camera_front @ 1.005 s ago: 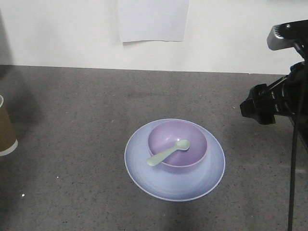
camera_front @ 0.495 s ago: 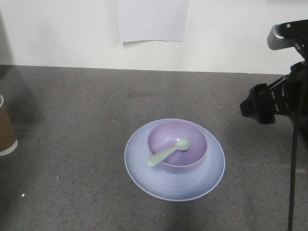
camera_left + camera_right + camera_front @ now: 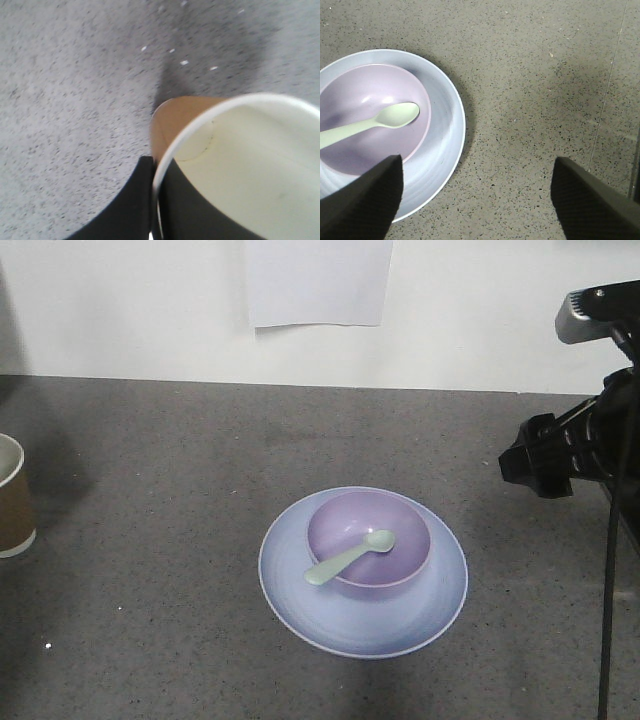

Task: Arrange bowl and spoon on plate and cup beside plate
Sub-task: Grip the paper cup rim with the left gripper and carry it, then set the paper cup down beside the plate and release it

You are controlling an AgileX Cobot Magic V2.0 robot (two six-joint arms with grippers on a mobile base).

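Cup, brown paper with a white rim and white base band, stands upright at the table's nine o'clock edge, well apart from the plate. Centre table, the lavender bowl sits on that pale blue plate, the mint spoon lying in it with its handle pointing to eight o'clock. White paper hangs on the wall at twelve. Only the left wrist view shows the left gripper clamped on the cup's rim. The right wrist view shows the right gripper spread wide with nothing held, above the table at the plate's four o'clock.
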